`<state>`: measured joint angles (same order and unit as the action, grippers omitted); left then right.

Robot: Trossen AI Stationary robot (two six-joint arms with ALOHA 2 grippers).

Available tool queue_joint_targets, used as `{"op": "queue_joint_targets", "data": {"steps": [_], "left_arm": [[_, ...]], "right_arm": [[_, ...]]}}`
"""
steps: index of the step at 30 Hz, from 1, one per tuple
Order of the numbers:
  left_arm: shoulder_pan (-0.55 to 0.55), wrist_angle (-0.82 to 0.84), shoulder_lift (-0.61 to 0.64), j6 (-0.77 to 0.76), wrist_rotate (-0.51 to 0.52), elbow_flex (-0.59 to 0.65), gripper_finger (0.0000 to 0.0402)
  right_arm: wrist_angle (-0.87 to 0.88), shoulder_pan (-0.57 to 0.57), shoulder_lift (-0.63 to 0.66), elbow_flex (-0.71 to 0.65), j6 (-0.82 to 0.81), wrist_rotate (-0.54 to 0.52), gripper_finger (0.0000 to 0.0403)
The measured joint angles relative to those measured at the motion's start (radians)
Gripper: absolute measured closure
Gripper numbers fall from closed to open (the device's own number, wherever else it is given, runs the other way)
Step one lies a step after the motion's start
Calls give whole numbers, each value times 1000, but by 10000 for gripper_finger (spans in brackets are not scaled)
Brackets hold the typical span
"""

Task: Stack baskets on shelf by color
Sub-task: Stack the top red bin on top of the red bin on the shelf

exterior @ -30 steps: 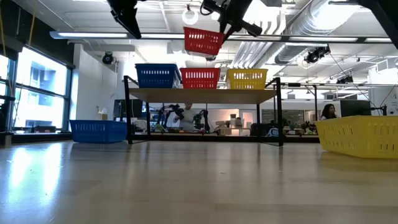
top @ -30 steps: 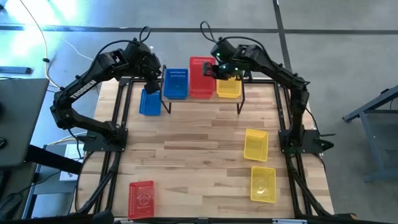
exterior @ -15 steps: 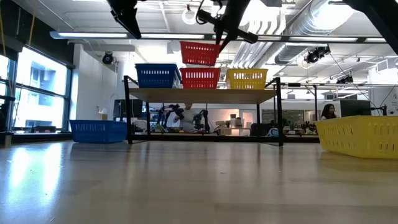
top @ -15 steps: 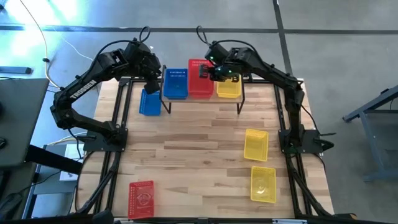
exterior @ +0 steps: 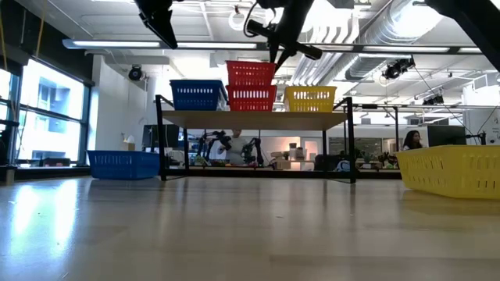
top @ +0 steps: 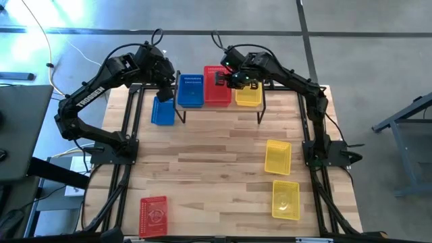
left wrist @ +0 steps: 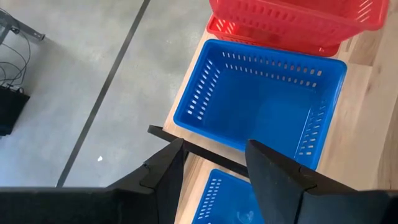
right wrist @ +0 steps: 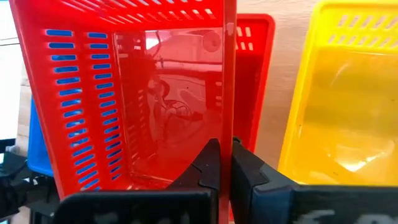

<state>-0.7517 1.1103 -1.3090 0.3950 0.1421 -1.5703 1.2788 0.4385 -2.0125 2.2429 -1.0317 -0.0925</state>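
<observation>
A: status on the red stack?

B: right hand (exterior: 275, 48) is clamped on the rim of a red basket (exterior: 251, 72). A second ago that basket hung tilted above the shelf (exterior: 254, 119); now it's level and down, its base sunk into the red basket already on the shelf (exterior: 251, 98)

A: so seated?

B: looks nested in the low view, but fingers haven't let go, so I'd call it placed, not released. That would make two of three reds on the shelf; third red (top: 154, 215) is at the counter's (top: 216, 162) near left corner

A: left arm?

B: no change over the last second. Left hand (left wrist: 211, 171) part open, holding nothing, hovering near the shelf's left end over the blue basket on the shelf (left wrist: 261, 102). Second blue (top: 162, 111) sits on the counter just left of the shelf

A: yellows?

B: one on the shelf (top: 248, 94), two on the counter at right (top: 277, 156) (top: 285, 199). I see only two blues

A: what do the views split on?

B: low view gives height: red on red, rims parallel. High view can't show that, the two reds merge into one patch. Right wrist view shows the grip itself, both fingers (right wrist: 211, 165) pinched shut on the held basket's wall, lower red rim and the yellow beside it. Left wrist view shows the gap between its open fingers

A: next?

B: my guess: release, back off, fetch the last red
</observation>
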Motion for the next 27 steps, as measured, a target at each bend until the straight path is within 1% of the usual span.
{"op": "queue_joint_targets", "data": {"steps": [8,19,23,27], "left_arm": [[0,0,0,0,0,0,241],[0,0,0,0,0,0,241],[0,0,0,0,1,0,241],[0,0,0,0,1,0,241]], "right_arm": [[8,13,0,0,6,20,398],[4,15,0,0,45,22,322],[-2,25,2,0,50,24,311],[-11,35,19,0,93,69,309]]}}
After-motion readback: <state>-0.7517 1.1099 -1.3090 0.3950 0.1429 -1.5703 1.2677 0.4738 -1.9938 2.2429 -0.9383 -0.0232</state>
